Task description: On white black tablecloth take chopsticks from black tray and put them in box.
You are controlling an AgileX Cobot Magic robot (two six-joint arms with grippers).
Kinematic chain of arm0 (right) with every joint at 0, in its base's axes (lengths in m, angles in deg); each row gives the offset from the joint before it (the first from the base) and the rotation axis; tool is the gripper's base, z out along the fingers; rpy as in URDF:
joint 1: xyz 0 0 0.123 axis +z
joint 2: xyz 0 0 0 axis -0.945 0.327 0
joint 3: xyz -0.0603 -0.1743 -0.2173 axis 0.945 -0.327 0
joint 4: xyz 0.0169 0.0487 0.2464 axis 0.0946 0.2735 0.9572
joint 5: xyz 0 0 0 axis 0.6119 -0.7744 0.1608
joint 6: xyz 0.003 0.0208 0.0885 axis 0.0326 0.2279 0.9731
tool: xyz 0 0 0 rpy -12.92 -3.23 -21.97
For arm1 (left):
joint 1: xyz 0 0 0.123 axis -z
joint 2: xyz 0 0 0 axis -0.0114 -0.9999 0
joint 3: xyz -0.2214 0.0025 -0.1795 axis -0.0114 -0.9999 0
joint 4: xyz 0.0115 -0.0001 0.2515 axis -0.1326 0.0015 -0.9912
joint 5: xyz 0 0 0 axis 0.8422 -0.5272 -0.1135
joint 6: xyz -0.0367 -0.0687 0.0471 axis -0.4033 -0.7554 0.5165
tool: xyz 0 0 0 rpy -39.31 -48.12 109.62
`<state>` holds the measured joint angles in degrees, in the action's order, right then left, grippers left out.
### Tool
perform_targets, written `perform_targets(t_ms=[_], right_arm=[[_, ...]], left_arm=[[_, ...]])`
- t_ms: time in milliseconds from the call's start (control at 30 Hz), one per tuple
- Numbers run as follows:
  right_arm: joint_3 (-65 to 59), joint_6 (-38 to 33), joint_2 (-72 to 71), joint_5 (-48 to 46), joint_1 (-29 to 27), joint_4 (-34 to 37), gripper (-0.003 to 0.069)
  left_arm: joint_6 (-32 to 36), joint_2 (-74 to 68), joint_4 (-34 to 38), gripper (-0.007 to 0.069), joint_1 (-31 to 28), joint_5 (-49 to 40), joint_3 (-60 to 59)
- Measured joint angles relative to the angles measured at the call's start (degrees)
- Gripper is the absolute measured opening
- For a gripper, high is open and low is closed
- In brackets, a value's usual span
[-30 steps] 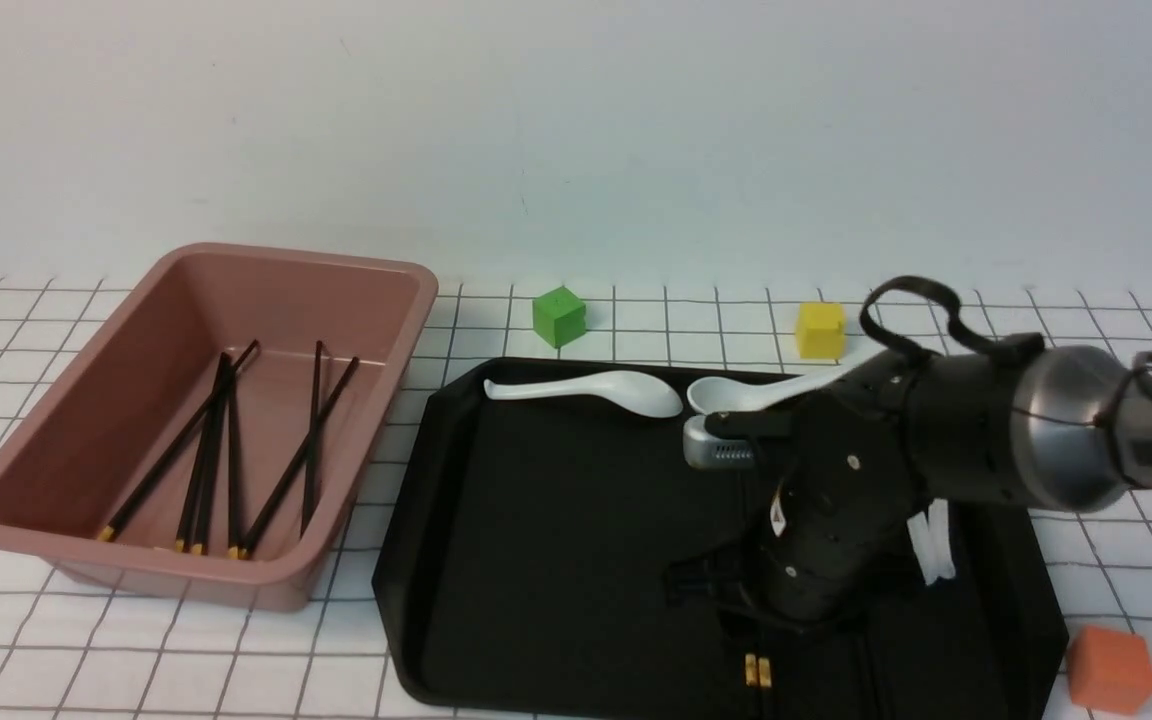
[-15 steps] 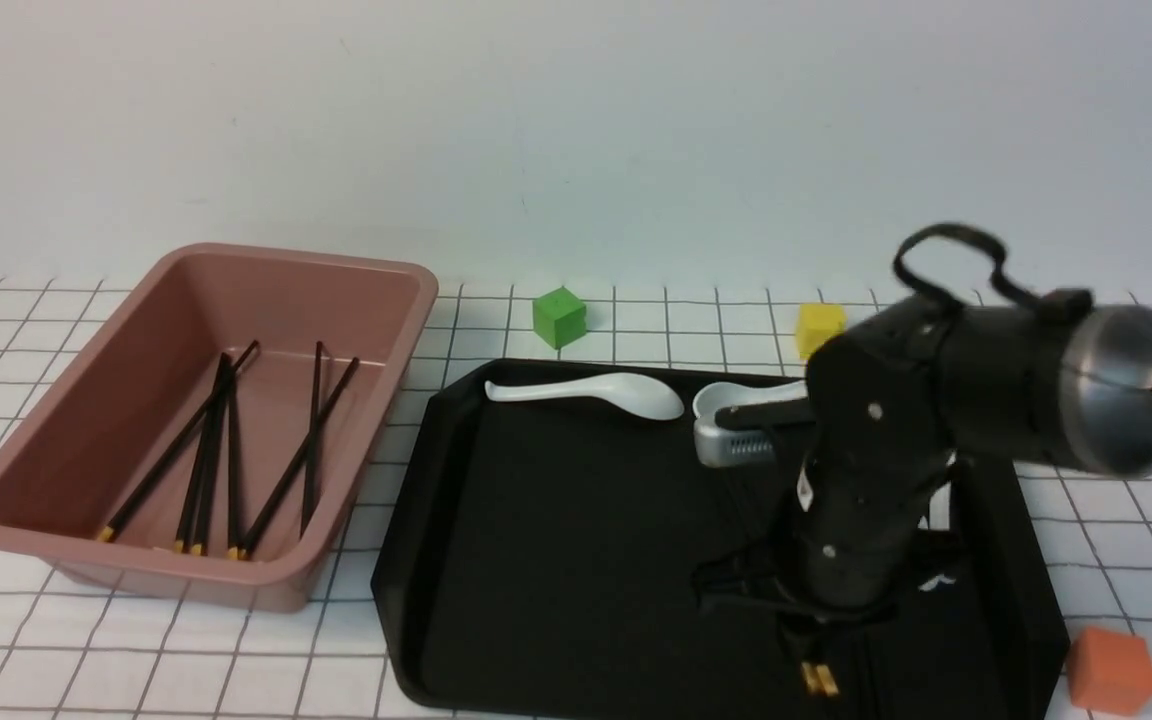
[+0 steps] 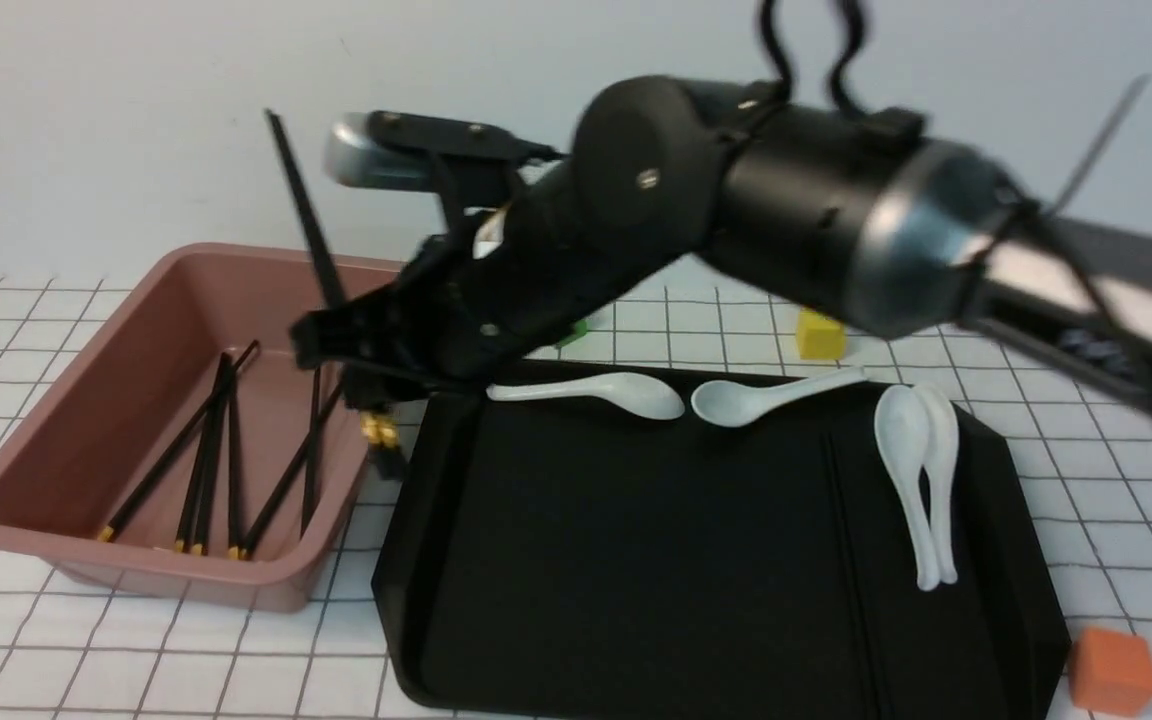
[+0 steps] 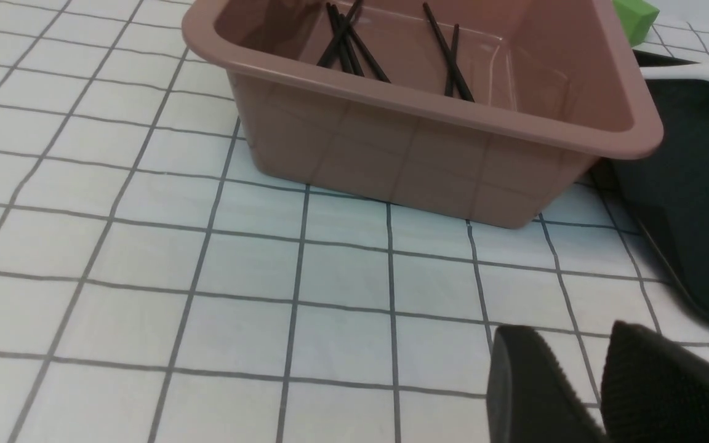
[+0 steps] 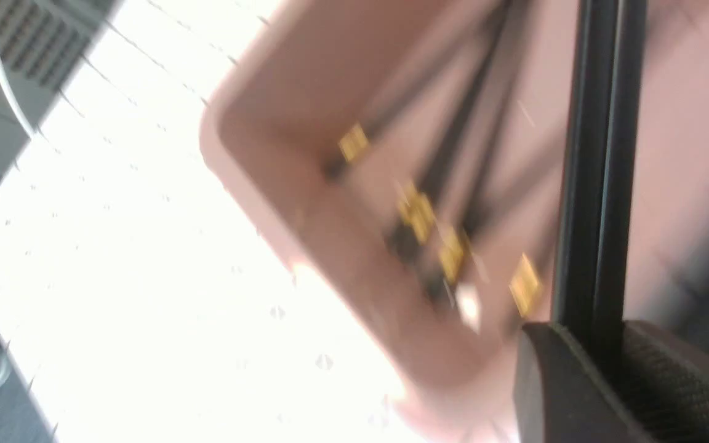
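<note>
The right arm point(image 3: 736, 190) spans above the box's point(image 3: 66, 430) right rim; chopsticks point(image 3: 206, 450) cross the box's floor; the table point(image 4: 145, 277) before the box is open.

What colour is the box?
Dusty pink. The box shows best in the front view.

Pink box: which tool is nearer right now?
Right. The right tool hangs over the box at its tray-side rim, gripping chopsticks. The left tool hovers above the tablecloth, apart from the box's near wall, holding nothing.
</note>
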<state>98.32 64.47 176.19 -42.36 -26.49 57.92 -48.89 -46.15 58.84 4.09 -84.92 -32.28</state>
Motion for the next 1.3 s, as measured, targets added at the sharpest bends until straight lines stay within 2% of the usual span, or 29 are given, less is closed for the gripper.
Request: perform_targets(t_ms=[100, 233, 300, 367, 433, 500, 633, 800, 867, 900, 1000, 1033, 1067, 1133, 1300], right_arm=[[5.4, -2.3, 5.7, 3.4, 1.2, 0.3, 0.0158], [12.0, -3.3, 12.7, 5.0, 1.7, 0.8, 0.0260], [13.5, -3.3, 13.4, 0.8, 1.4, 0.5, 0.0309], [14.8, -3.3, 12.9, -5.4, 0.9, -0.4, 0.0316], [16.2, -3.3, 11.5, -13.2, 0.0, -1.8, 0.0281], [18.1, -3.3, 8.4, -22.7, -1.4, -4.3, 0.0190], [19.7, -5.1, -2.2, -32.5, -5.1, -12.2, 0.0001], [15.3, -5.2, -17.3, -33.4, -7.5, -20.3, -0.0013], [8.0, -5.2, -27.6, -33.9, -7.8, -23.2, -0.0013], [7.2, -5.2, -28.4, -33.9, -7.8, -23.5, -0.0013], [-7.2, -5.2, -42.4, -33.5, -7.8, -25.2, -0.0012], [-15.6, -5.0, -49.1, -30.3, -7.8, -25.3, -0.0012], [-17.0, -5.0, -50.1, -29.5, -7.8, -25.3, -0.0011], [-37.0, -4.6, -63.9, -13.5, -7.8, -24.8, -0.0008], [-67.9, -4.6, -82.5, 18.1, -7.8, -20.4, -0.0006]], left_arm=[[0.0, 0.0, 0.0, 0.0210, 0.0, 0.0, 0.0], [0.0, 0.0, 0.0, 0.0216, 0.0, 0.0, 0.0], [0.0, 0.0, 0.0, 0.0216, 0.0, 0.0, 0.0], [0.0, 0.0, 0.0, 0.0216, 0.0, 0.0, 0.0], [0.0, 0.0, 0.0, 0.0218, 0.0, 0.0, 0.0], [0.0, 0.0, 0.0, 0.0218, 0.0, 0.0, 0.0], [0.0, 0.0, 0.0, 0.0218, 0.0, 0.0, 0.0], [0.0, 0.0, 0.0, 0.0221, 0.0, 0.0, 0.0], [0.0, 0.0, 0.0, 0.0222, 0.0, 0.0, 0.0], [0.0, 0.0, 0.0, 0.0222, 0.0, 0.0, 0.0], [0.0, 0.0, 0.0, 0.0227, 0.0, 0.0, 0.0], [0.0, 0.0, 0.0, 0.0229, 0.0, 0.0, 0.0], [0.0, 0.0, 0.0, 0.0229, 0.0, 0.0, 0.0], [0.0, 0.0, 0.0, 0.0231, 0.0, 0.0, 0.0], [0.0, 0.0, 0.0, 0.0237, 0.0, 0.0, 0.0]])
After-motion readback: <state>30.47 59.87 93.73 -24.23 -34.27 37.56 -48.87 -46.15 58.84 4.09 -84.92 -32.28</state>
